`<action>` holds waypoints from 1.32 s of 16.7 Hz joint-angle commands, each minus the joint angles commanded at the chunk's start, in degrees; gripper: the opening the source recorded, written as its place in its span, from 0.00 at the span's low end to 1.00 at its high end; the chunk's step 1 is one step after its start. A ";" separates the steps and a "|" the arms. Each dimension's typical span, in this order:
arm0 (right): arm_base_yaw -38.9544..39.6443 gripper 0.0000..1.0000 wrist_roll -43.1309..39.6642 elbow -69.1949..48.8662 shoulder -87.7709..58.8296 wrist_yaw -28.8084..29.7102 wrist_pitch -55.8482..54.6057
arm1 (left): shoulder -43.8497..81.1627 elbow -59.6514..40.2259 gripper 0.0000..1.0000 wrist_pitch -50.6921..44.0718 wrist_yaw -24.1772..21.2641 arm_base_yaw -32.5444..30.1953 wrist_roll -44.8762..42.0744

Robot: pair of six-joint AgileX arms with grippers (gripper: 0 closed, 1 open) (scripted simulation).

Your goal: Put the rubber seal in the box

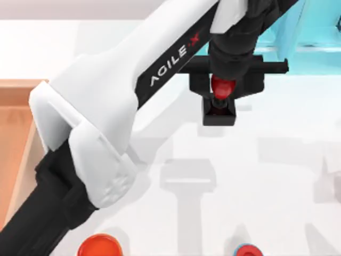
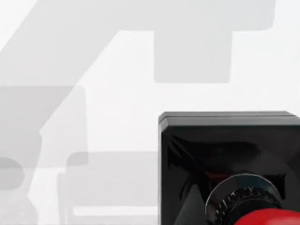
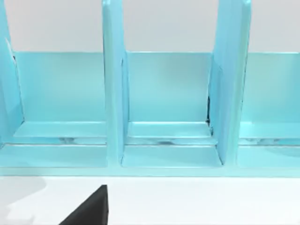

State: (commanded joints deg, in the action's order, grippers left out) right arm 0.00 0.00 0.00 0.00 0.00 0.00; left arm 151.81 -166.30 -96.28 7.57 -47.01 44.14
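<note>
A pale turquoise divided rack (image 3: pixel 164 108) stands at the white table's (image 1: pixel 256 181) far right, an orange-red round lid (image 1: pixel 99 246) and a small red-and-blue round thing (image 1: pixel 246 250) at its near edge.

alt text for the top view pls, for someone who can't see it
From above, the left arm reaches across the white table, its pincer at the red knob of the rubber seal. The wooden box sits at the left edge, an orange-red lid at the bottom edge.

Glossy black-based rubber seal (image 1: pixel 219 101); light wooden box (image 1: pixel 16 128); smooth white table (image 1: pixel 256 176).
</note>
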 joint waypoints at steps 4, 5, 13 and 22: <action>0.00 1.00 0.00 0.00 0.00 0.00 0.00 | -1.67 1.76 0.00 0.82 -0.24 1.39 -1.57; 0.00 1.00 0.00 0.00 0.00 0.00 0.00 | -2.97 3.40 0.00 1.40 -0.49 2.73 -2.94; 0.00 1.00 0.00 0.00 0.00 0.00 0.00 | -22.97 31.19 0.00 9.94 -4.37 24.76 -24.42; 0.00 1.00 0.00 0.00 0.00 0.00 0.00 | -51.83 72.62 0.00 22.22 -10.39 56.48 -54.77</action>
State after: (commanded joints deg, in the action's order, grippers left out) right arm 0.00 0.00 0.00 0.00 0.00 0.00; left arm 99.98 -93.68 -74.06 -2.83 9.48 -10.63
